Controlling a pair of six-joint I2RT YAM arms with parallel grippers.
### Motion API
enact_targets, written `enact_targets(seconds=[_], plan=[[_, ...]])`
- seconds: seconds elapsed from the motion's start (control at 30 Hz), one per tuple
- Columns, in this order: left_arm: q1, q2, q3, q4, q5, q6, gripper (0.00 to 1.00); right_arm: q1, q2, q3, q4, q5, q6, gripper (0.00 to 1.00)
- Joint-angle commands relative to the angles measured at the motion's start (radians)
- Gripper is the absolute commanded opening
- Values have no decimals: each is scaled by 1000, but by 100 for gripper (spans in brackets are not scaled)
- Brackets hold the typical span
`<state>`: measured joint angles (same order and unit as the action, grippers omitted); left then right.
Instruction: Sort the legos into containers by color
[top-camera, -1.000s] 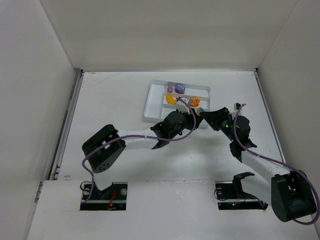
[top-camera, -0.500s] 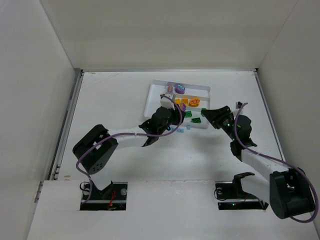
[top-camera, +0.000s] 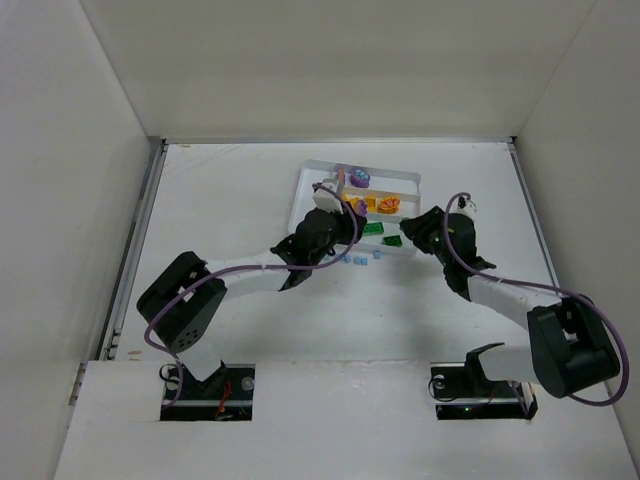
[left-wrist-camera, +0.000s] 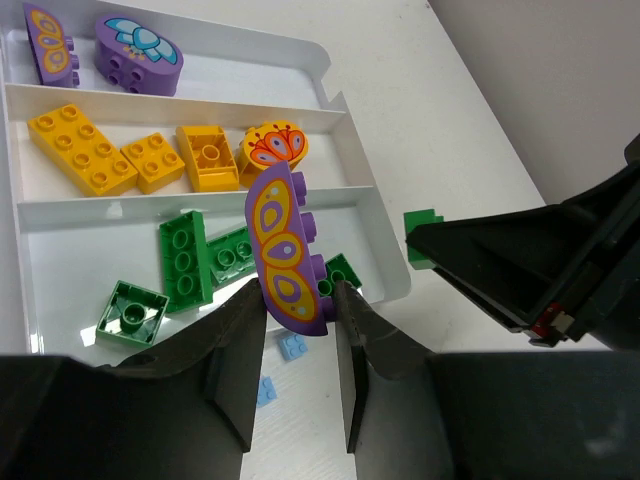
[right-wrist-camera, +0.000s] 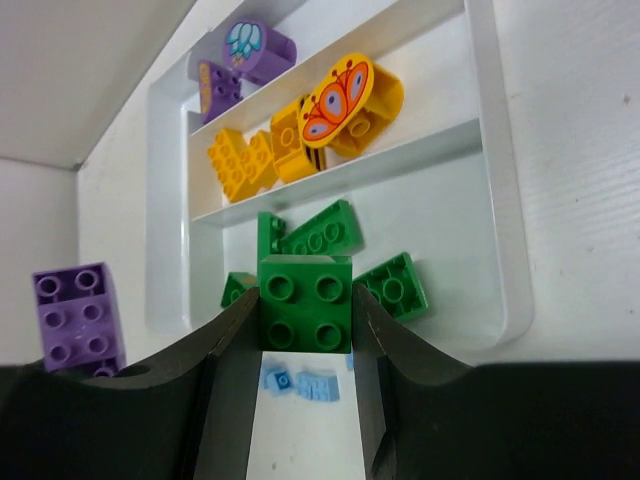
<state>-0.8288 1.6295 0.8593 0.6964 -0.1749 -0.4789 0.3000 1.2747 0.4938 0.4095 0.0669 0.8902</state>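
Sorting status: purple pieces (left-wrist-camera: 138, 55) lie in the far row of the tray (top-camera: 303, 205), yellow bricks (left-wrist-camera: 85, 150) in the middle row and green bricks (left-wrist-camera: 185, 260) in the near row. Pale blue bricks (left-wrist-camera: 292, 347) lie on the table (top-camera: 230, 200) just outside the near rim.
Change: a second ago both hands met at the tray's near right corner. Now they stand apart, and the left hand has moved out over the tray.
Left hand (left-wrist-camera: 297, 305): closed on a patterned purple piece (left-wrist-camera: 285, 250), held upright.
Right hand (right-wrist-camera: 303, 312): closed on a green brick (right-wrist-camera: 305, 295), just beside the tray's right rim.
Meaning: probably a joined pair is now split, so each part can go to its own row.
Edges: low dividers (left-wrist-camera: 180, 195) separate the rows. The patterned purple piece must clear them to reach the far row.
Room: the far row has bare floor right of its purple pieces, and the near row has bare floor at its right end. The hands are near each other.
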Motion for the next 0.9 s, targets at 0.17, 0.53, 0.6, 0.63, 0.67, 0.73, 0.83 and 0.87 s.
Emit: enact_targets(seconds=[0.17, 0.53, 0.6, 0.63, 0.67, 0.73, 0.83, 0.87], plan=[[58, 73, 147, 18, 80, -70, 20, 37, 109, 135, -60, 165, -91, 46], [86, 285, 392, -57, 121, -112, 20, 37, 31, 94, -57, 168, -86, 63], [92, 328, 460, -104, 133, -109, 20, 37, -30, 59, -52, 175, -83, 63], [95, 348, 495, -127, 135, -112, 20, 37, -66, 39, -49, 183, -82, 63], [99, 369, 530, -149, 137, -116, 21, 37, -101, 20, -49, 191, -80, 62], [110, 415, 604, -196, 138, -131, 21, 37, -168, -17, -49, 208, -80, 61], [124, 489, 716, -290, 118, -182, 20, 35, -218, -50, -40, 211, -73, 61], [127, 515, 753, -322, 101, -208, 20, 35, -219, -54, -29, 205, -68, 60]])
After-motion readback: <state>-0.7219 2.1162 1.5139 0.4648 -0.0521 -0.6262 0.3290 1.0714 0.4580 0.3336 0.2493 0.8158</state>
